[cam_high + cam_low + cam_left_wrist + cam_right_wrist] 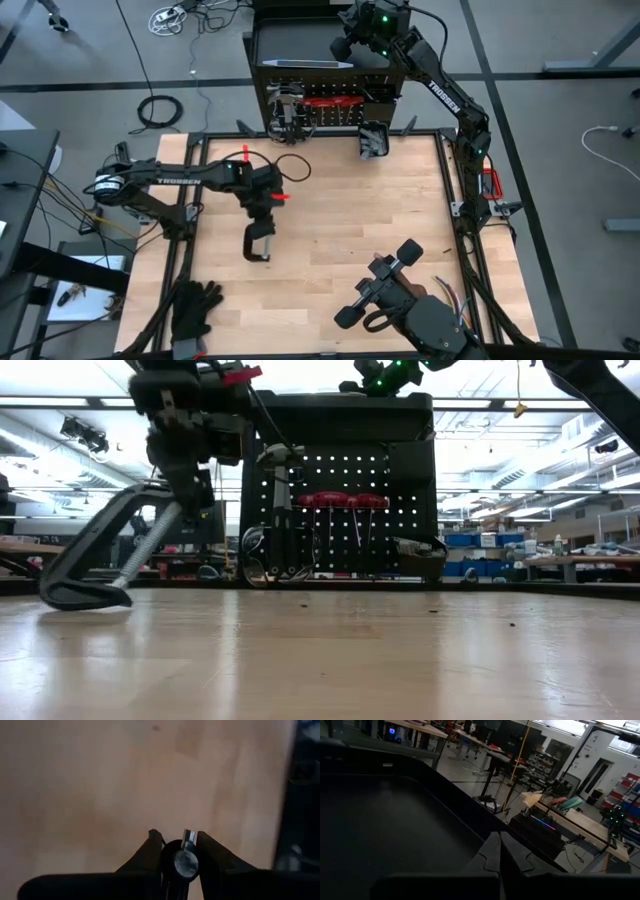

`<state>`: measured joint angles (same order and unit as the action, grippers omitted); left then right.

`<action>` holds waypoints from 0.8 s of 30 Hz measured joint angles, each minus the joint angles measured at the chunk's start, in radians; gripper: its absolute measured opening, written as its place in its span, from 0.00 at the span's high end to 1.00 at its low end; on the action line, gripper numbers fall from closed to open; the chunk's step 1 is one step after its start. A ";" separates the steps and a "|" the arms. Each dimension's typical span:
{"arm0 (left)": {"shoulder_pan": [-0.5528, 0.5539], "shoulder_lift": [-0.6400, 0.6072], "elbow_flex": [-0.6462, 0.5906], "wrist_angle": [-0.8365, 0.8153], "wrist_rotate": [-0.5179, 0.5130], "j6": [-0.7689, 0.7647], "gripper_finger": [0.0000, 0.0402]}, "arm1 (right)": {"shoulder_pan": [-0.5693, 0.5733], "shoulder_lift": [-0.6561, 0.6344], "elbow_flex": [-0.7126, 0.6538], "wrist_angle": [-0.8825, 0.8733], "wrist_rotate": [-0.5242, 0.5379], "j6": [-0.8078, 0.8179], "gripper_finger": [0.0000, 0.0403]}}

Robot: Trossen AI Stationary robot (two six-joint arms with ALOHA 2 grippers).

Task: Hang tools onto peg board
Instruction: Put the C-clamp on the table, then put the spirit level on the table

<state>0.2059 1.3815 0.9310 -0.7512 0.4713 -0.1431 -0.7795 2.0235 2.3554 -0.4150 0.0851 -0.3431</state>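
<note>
The left gripper [262, 222] is gripping the grey C-clamp [95, 555] by its screw, tilted on the table [340, 230]; the right gripper [500, 851], jaws clenched empty, is hovering above the peg board [345, 510].

The C-clamp [183, 862] shows only its screw end in the left wrist view, the frame being hidden by the fingers [150, 855]. Tools on the peg board [345, 510] (low view) are large enough to identify individually.

Matt dark metal C-clamp [260, 243] – shiny steel screw – on smooth wooden table [330, 220].
</note>
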 joint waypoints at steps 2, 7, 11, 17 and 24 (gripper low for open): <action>0.000 0.000 0.001 0.003 -0.063 -0.023 0.81 | 0.000 0.000 0.000 0.000 0.000 0.000 0.98; -0.014 0.003 0.000 -0.003 -0.202 0.010 0.47 | 0.000 0.000 0.000 0.000 -0.012 0.000 0.98; -0.018 0.002 0.000 -0.007 -0.335 0.012 0.22 | 0.000 0.000 0.000 0.001 -0.023 0.001 0.98; -0.018 0.002 0.039 -0.014 -0.547 0.050 0.08 | 0.002 0.000 0.001 -0.005 -0.027 0.004 0.98; -0.015 0.002 0.282 -0.044 -0.923 0.266 0.14 | 0.002 0.000 0.001 -0.008 -0.027 0.000 0.98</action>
<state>0.1910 1.3838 1.2127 -0.7950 -0.4521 0.1226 -0.7776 2.0232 2.3562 -0.4226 0.0586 -0.3435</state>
